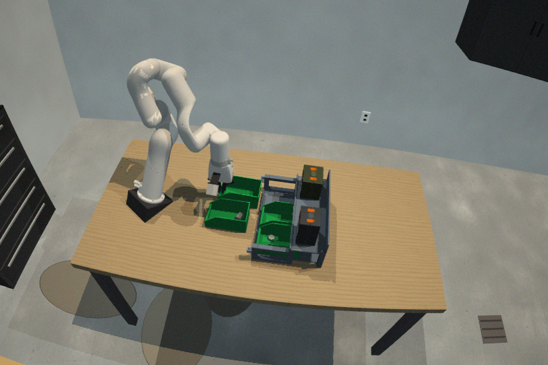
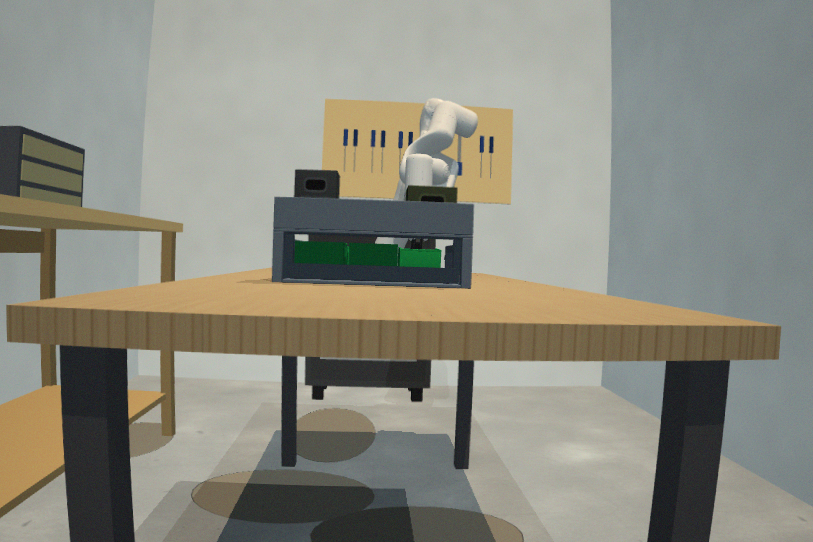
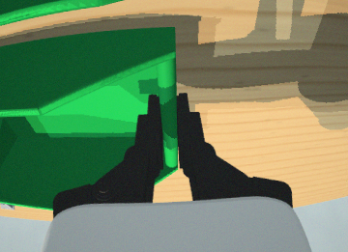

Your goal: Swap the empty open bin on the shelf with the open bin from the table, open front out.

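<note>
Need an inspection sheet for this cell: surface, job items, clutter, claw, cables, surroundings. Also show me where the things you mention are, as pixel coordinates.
Surface: wooden table (image 1: pixel 381 240) (image 2: pixel 388 341) (image 3: pixel 251 151), shadows across it; no spills seen.
Job items: empty bin (image 1: pixel 249 184) (image 2: pixel 420 258) (image 3: pixel 72 69) beside the shelf; cannot tell if its base touches wood. Loaded bin (image 1: pixel 224 224) (image 3: pixel 48 6) on the table, one part (image 1: pixel 238 215) visible. Two bins (image 1: pixel 278 211) (image 1: pixel 283 242) in the shelf (image 1: pixel 326 206) (image 2: pixel 372 214).
Clutter: two dark boxes (image 1: pixel 311 189) (image 1: pixel 307 232) (image 2: pixel 316 185) (image 2: pixel 431 193) atop the shelf.
Claw (image 1: pixel 222 187) (image 2: pixel 418 243) (image 3: pixel 168 110): shut on the empty bin's wall.
Cables: nothing seen.
Surroundings: drawers (image 1: pixel 11 193), wall outlet (image 1: pixel 365 116).
</note>
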